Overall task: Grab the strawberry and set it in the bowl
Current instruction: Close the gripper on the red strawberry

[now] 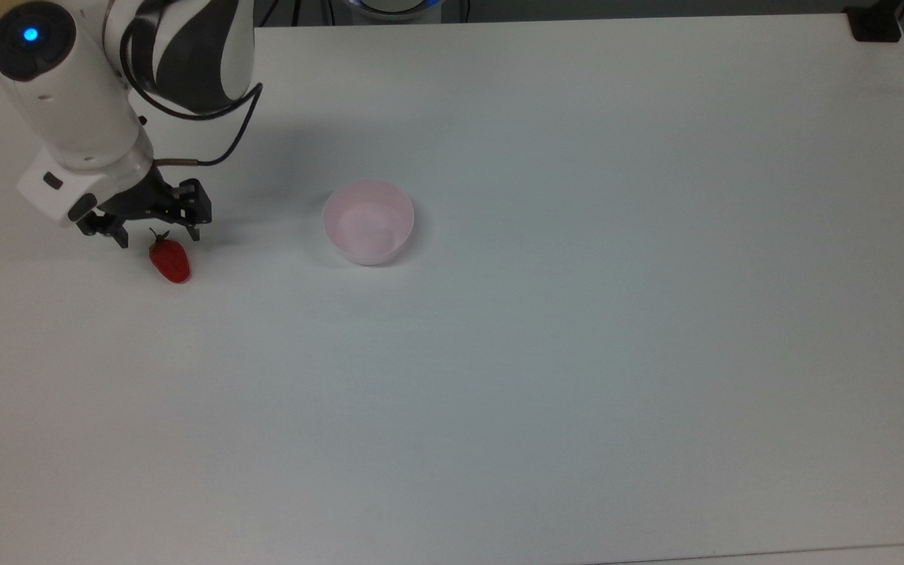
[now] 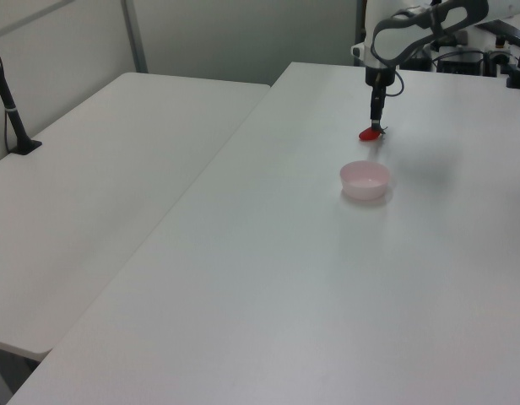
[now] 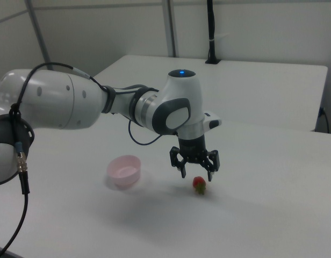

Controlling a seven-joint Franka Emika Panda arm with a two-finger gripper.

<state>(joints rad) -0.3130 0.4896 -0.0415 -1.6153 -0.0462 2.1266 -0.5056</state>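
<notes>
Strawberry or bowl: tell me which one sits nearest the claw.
The strawberry. It lies on the table right under the open claw, while the pink bowl stands well off toward the top view's right.

Even, bright light (soft shadows)

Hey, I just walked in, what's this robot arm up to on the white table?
It is going for the strawberry. The gripper hangs just above the fruit with its jaws open, one on either side of it, and has not closed on it. The strawberry lies on the white table. The pale pink bowl stands apart from it, to the top view's right, with nothing in it.
</notes>
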